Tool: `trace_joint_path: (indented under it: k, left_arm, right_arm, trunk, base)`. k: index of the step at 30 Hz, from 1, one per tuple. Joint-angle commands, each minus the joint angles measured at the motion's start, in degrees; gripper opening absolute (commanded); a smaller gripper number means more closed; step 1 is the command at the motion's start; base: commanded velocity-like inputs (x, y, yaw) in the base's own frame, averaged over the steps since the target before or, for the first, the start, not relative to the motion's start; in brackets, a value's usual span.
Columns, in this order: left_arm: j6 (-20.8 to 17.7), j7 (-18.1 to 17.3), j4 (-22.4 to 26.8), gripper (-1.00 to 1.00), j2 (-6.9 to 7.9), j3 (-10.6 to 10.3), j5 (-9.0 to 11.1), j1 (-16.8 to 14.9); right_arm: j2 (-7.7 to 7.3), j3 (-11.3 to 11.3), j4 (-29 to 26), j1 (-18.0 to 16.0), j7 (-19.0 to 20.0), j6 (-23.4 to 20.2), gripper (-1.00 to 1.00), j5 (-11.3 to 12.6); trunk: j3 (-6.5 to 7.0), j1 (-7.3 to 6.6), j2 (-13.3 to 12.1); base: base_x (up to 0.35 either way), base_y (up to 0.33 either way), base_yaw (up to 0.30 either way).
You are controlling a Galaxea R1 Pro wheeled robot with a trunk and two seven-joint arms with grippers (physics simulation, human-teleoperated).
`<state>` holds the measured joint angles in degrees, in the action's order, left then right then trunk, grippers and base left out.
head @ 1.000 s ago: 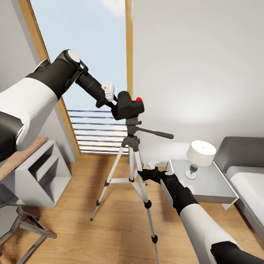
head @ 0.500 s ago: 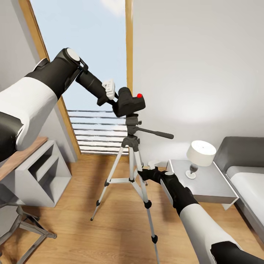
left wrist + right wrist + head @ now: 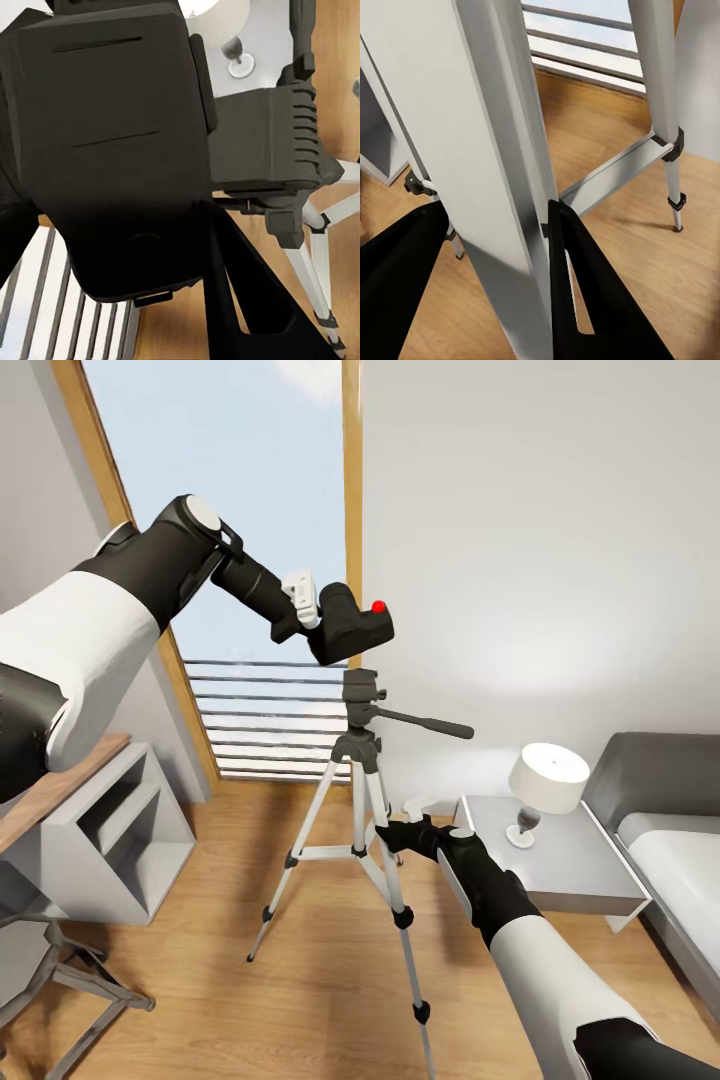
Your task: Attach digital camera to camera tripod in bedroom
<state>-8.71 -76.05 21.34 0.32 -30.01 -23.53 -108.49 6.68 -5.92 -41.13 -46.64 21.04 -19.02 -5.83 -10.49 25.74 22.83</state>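
In the head view my left gripper (image 3: 322,622) is shut on the black digital camera (image 3: 355,630), whose red button faces up. I hold the camera tilted, a little above the camera tripod's dark grey head (image 3: 362,688), with a small gap between them. The left wrist view has the camera's black body (image 3: 112,135) close up between my fingers, with the tripod head (image 3: 262,157) just beyond it. My right gripper (image 3: 392,834) is shut on one silver tripod leg (image 3: 495,172), which runs between both black fingers (image 3: 592,300). The pan handle (image 3: 430,725) points right.
A grey nightstand (image 3: 580,875) with a white lamp (image 3: 548,778) stands right of the tripod, with the bed (image 3: 675,850) beyond it. A white shelf unit (image 3: 110,830) and a grey stool (image 3: 60,970) are at the left. The tall wood-framed window (image 3: 250,510) is behind.
My left gripper has lifted the camera up off the tripod head, opening a small gap. The right arm and the tripod have not moved.
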Motion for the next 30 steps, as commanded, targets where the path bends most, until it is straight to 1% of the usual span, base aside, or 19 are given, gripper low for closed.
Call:
trace_joint_path:
  k: [1, 6, 13, 17, 19, 24, 30]
  left_arm:
    - [-0.6, -0.4, 0.1, -1.00, 0.02, 0.0, -0.1, -0.1]
    - [-0.4, -0.5, 0.0, -1.00, -0.04, -0.1, 0.0, -0.1]
    - [-0.3, -1.5, 0.1, -1.00, 0.04, 0.0, 0.2, -0.1]
    - [-0.3, -3.3, 0.2, -1.00, 0.16, 0.1, 0.3, -0.1]
    - [-0.3, -5.2, 0.2, -1.00, 0.26, 0.1, 0.3, -0.1]
    - [-0.3, -7.7, 0.2, -1.00, 0.45, 0.1, 0.5, -0.1]
    - [-0.3, -8.5, 0.1, -1.00, 0.38, 0.0, 0.4, -0.1]
  right_arm:
    - [0.00, 0.0, 1.8, 0.0, -0.9, 0.0, -1.00, -3.2]
    - [0.00, 0.0, 1.8, 0.0, -0.9, 0.0, -1.00, -3.2]
    - [0.00, 0.0, 1.8, 0.0, -0.9, 0.0, -1.00, -3.2]
    - [0.00, 0.0, 1.8, 0.0, -0.9, 0.0, -1.00, -3.2]
    - [0.00, 0.0, 1.8, 0.0, -0.9, 0.0, -1.00, -3.2]
    - [0.00, 0.0, 1.8, 0.0, -0.9, 0.0, -1.00, -3.2]
    - [0.00, 0.0, 1.8, 0.0, -0.9, 0.0, -1.00, -3.2]
  trunk:
    - [-0.13, 0.05, 0.1]
    - [-0.13, 0.05, 0.1]
    - [-0.13, 0.05, 0.1]
    - [-0.13, 0.05, 0.1]
    - [-0.13, 0.05, 0.1]
    - [-0.13, 0.05, 0.1]
    - [-0.13, 0.05, 0.1]
  base:
    - [0.000, 0.000, 0.000]
    - [0.000, 0.000, 0.000]
    - [0.000, 0.000, 0.000]
    - [0.000, 0.000, 0.000]
    - [0.000, 0.000, 0.000]
    - [0.000, 0.000, 0.000]
    - [0.000, 0.000, 0.000]
